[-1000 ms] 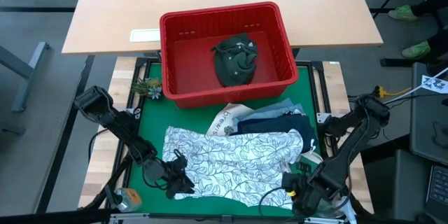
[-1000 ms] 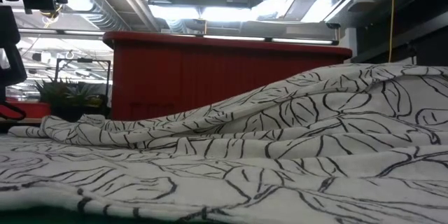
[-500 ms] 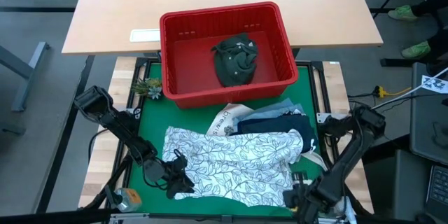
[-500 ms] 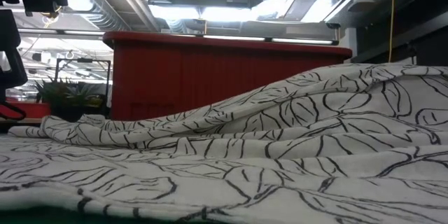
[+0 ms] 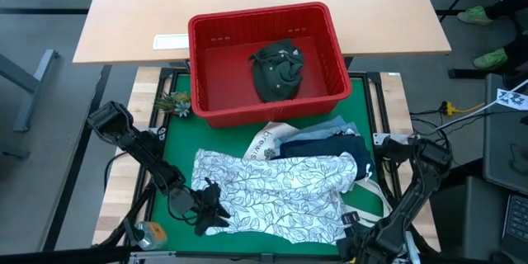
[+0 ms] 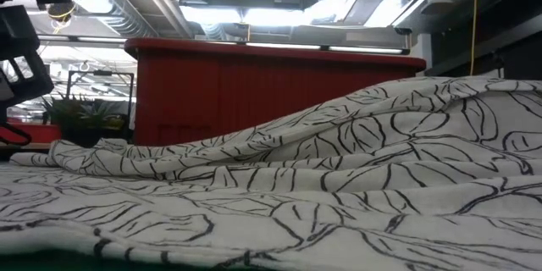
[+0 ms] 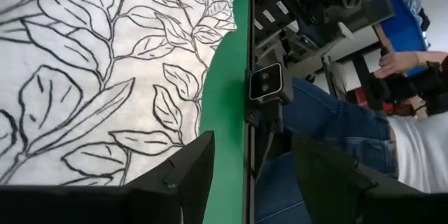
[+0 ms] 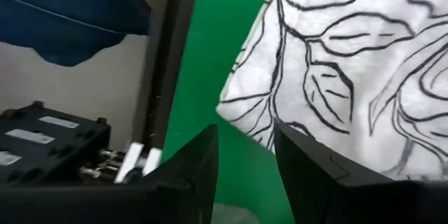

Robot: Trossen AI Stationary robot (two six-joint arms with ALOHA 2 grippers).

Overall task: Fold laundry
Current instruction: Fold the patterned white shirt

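White shirt (image 5: 272,190) with black leaf print under my dark fingers (image 7: 175,182), green mat (image 5: 177,144), red basket (image 5: 330,58) holding an olive garment (image 5: 279,70), navy (image 5: 326,146) and pale blue clothes (image 5: 318,132)
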